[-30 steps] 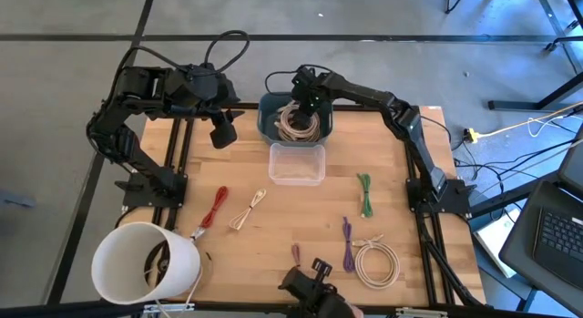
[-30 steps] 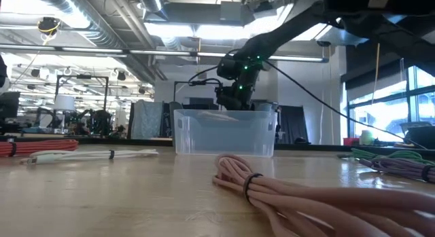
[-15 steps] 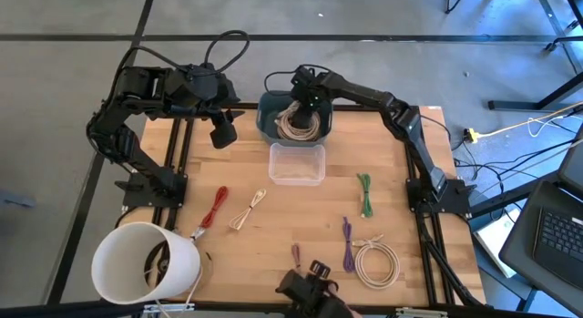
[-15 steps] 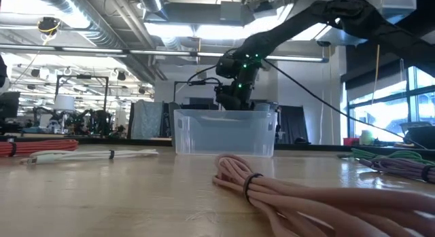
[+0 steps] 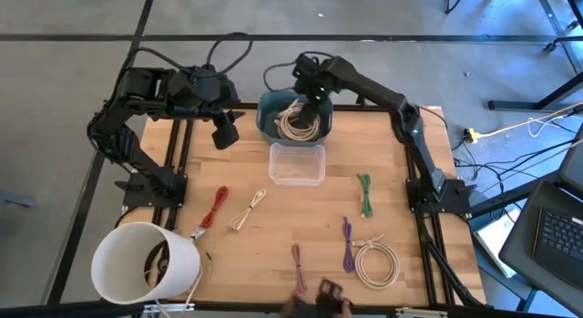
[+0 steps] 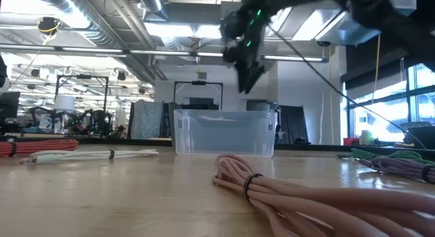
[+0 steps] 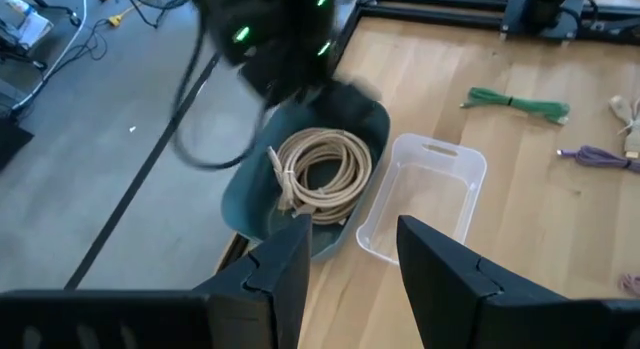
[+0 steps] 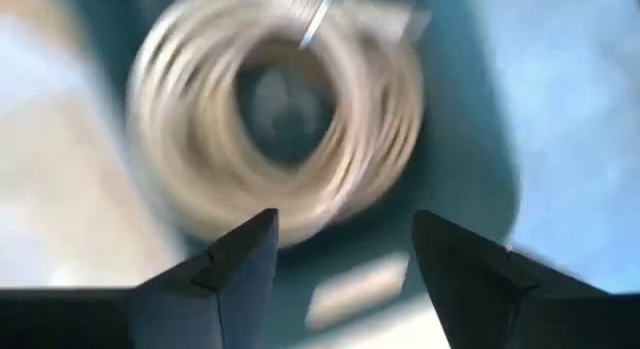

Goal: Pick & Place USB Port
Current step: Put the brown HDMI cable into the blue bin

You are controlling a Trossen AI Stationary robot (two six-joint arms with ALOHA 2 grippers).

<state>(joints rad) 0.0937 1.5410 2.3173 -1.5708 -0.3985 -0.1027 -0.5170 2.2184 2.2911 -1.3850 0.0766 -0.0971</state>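
Note:
A coiled beige cable (image 5: pixel 296 124) lies flat on the floor of the dark teal bin (image 5: pixel 264 117) at the table's far edge; it also shows in the left wrist view (image 7: pixel 320 169) and the right wrist view (image 8: pixel 280 109). My right gripper (image 5: pixel 310 86) hangs open above the bin, clear of the coil, with its fingers pointing down (image 6: pixel 248 77). My left gripper (image 5: pixel 221 134) waits open to the left of the bin, with nothing between its fingers (image 7: pixel 350 259).
A clear plastic container (image 5: pixel 296 163) stands just in front of the bin. Red (image 5: pixel 215 209), beige (image 5: pixel 248 209), green (image 5: pixel 365 195), purple (image 5: pixel 347 243) and pink (image 5: pixel 299 259) cables and a white coil (image 5: pixel 375 263) lie nearer. A white bucket (image 5: pixel 146 263) stands near left.
My right gripper has opened and let go of the beige coil, then risen out of the bin and drawn a little toward the far edge. The coil stays lying in the bin.

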